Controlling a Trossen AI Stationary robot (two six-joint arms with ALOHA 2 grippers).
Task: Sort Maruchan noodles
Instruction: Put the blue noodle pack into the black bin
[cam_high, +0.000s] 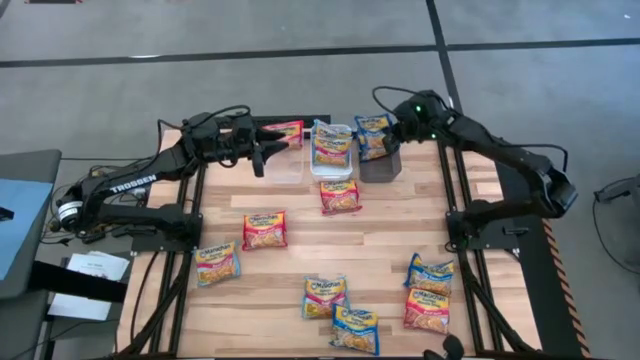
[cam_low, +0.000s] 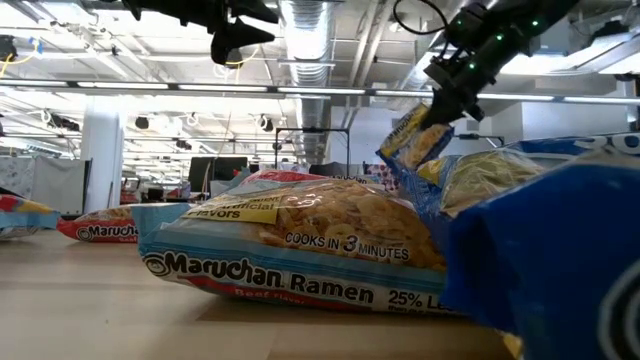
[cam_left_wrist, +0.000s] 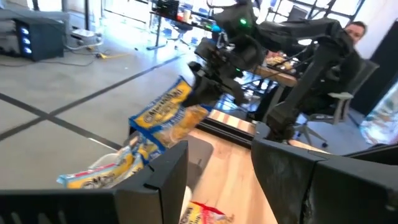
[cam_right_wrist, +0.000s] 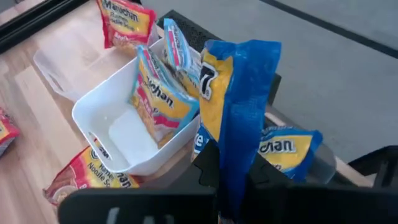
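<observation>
A slatted wooden table (cam_high: 300, 262) sits in an open workshop, three bins lined along its far edge. The blue packet (cam_right_wrist: 239, 118) hangs pinched in the right gripper (cam_high: 392, 130), dangling over the dark bin (cam_high: 381, 165), where another blue one already lies. It looks light and crinkly, a soft wrapper round a brittle noodle block (squeeze hard and the block probably cracks), so the sealed end seam is the sensible place to grip; that seems to be where the jaws have it. The white bin (cam_right_wrist: 118, 130) next door holds pink-banded packets, and a red one (cam_high: 283, 132) lies in or beside the clear bin (cam_high: 285, 165); which, I cannot tell. Loose packets lie scattered across the near table. The left gripper (cam_high: 270, 150) waits over the clear bin, jaws partly open, holding nothing.
</observation>
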